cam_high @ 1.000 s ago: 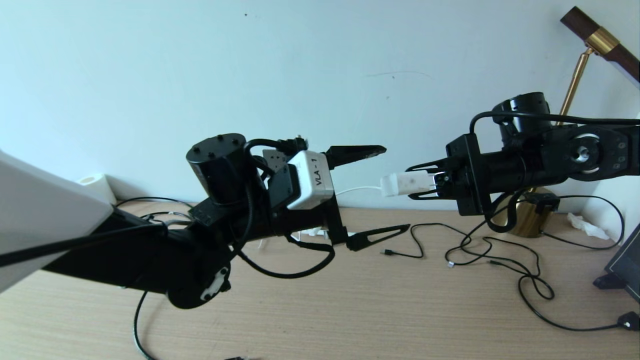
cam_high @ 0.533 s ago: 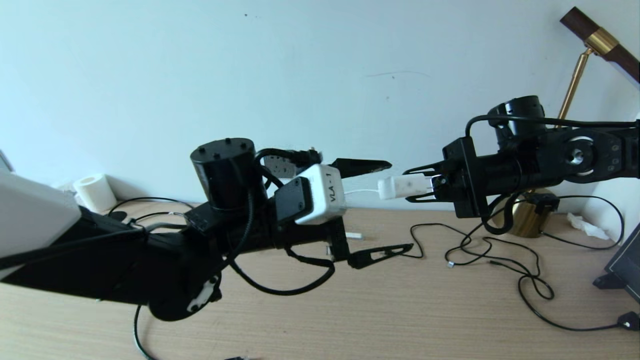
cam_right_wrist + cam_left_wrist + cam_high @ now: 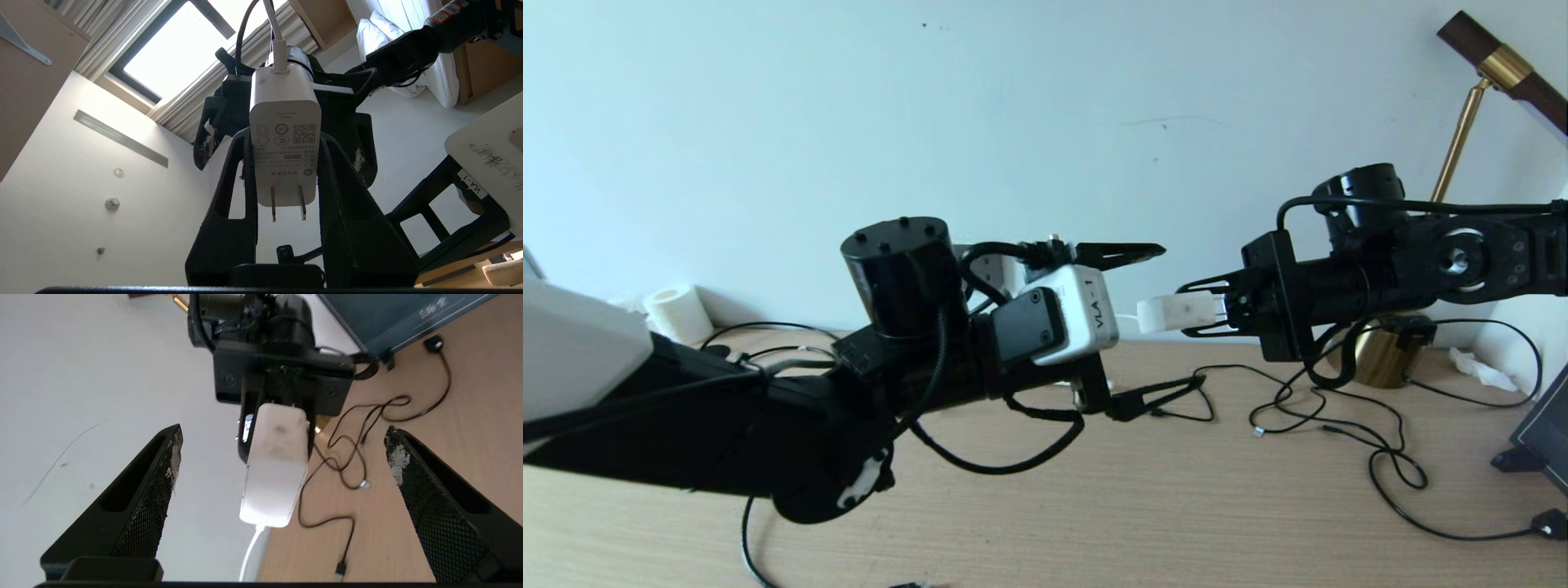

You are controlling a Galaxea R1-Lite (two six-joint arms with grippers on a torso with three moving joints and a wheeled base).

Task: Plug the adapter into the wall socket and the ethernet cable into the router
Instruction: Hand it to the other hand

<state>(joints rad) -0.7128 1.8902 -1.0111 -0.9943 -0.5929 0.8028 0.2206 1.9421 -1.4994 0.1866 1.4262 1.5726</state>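
1. Here, in the head view, both arms reach in above a wooden desk [image 3: 1094, 506] that stands against a pale wall [image 3: 1013, 98]. The right gripper [image 3: 1196, 312] comes in from the right, level, and is clamped on the adapter [image 3: 1176, 313], a small white block that sticks out toward the left arm. The left gripper [image 3: 1168, 314] faces it with its two black fingers spread wide, one above and one below, and the adapter's free end between them; its tips are just beside it without touching it. A grey plate that may be the wall socket [image 3: 990, 268] peeks out behind the left wrist, mostly hidden. Thin black cords [image 3: 1339, 429] loop across the desk under the right arm, a brass lamp base [image 3: 1376, 359] stands behind them, and a roll of tissue [image 3: 676, 310] sits at the far left by the wall.

2. The left wrist view looks between its own widely parted fingers [image 3: 139, 498] at the adapter [image 3: 276, 465], held end-on by the right gripper [image 3: 278, 428], with the thin white cord [image 3: 251, 555] leaving its near end. The desk [image 3: 470, 408] and thin black cords [image 3: 351, 457] lie behind.

3. The right wrist view shows the adapter [image 3: 284, 134] pinched between the right gripper's fingers [image 3: 347, 212], label face and two metal prongs [image 3: 288, 202] toward the camera, white cord [image 3: 274, 24] at its far end. The left gripper [image 3: 282, 114] stands behind it.
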